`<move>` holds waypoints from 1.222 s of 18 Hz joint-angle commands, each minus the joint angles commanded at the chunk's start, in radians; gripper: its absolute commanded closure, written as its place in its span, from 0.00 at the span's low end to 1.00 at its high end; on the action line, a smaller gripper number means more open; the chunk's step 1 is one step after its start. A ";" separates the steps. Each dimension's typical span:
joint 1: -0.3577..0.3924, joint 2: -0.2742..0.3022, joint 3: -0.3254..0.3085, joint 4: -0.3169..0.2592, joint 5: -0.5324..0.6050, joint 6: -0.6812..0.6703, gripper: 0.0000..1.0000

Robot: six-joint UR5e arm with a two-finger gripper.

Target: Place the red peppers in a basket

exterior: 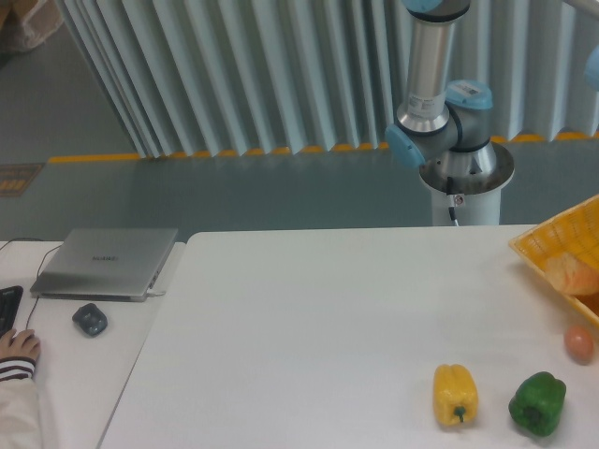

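A UR5e arm stands at the far edge of a white table; only its base and lower joints show, the rest rising out of the top of the view; the gripper is out of sight, so whether it is released or clenched cannot be told. The yellow-orange lattice basket sits at the right edge, cut off by the border, with something pale orange inside it that is hard to identify. No red pepper can be seen anywhere in view; it may lie beyond the border or inside the basket's hidden part, and which cannot be told. On the table near the front right sit a yellow pepper and a green pepper, just beside each other but apart; a small brownish egg-like object lies between them and the basket. At left, a closed laptop, a dark mouse and a person's hand at a keyboard. Judged from this, the task is either not begun or already finished; any next move calls first for locating the red pepper.
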 joint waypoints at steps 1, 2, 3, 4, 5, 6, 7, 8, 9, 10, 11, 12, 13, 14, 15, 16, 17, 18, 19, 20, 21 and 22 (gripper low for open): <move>-0.003 0.005 0.000 0.000 -0.003 -0.014 0.00; -0.011 0.006 0.002 0.000 -0.003 -0.049 0.00; -0.024 0.006 0.002 0.000 -0.003 -0.078 0.00; -0.037 0.006 0.003 0.000 -0.003 -0.095 0.00; -0.038 0.006 0.003 0.000 -0.003 -0.104 0.00; -0.041 0.008 0.005 0.000 -0.006 -0.112 0.00; -0.049 0.008 0.005 0.000 -0.014 -0.124 0.00; -0.063 0.009 0.005 0.003 -0.014 -0.150 0.00; -0.078 0.009 0.006 0.008 -0.014 -0.184 0.00; -0.104 0.012 0.008 0.026 -0.008 -0.216 0.00; -0.132 0.015 0.006 0.040 -0.003 -0.251 0.00; -0.158 0.014 0.005 0.047 -0.003 -0.293 0.00; -0.178 0.014 0.005 0.055 -0.003 -0.336 0.00; -0.198 0.012 0.003 0.064 -0.005 -0.372 0.00; -0.216 0.014 0.003 0.077 -0.005 -0.394 0.00; -0.232 0.014 0.003 0.086 -0.006 -0.405 0.00; -0.248 0.011 0.003 0.100 -0.005 -0.419 0.00; -0.265 0.006 0.000 0.116 -0.003 -0.443 0.00; -0.288 0.000 -0.003 0.136 -0.003 -0.492 0.00; -0.304 -0.005 -0.003 0.147 0.000 -0.524 0.00; -0.327 -0.008 -0.002 0.158 0.000 -0.557 0.00; -0.342 -0.014 0.000 0.164 0.000 -0.578 0.00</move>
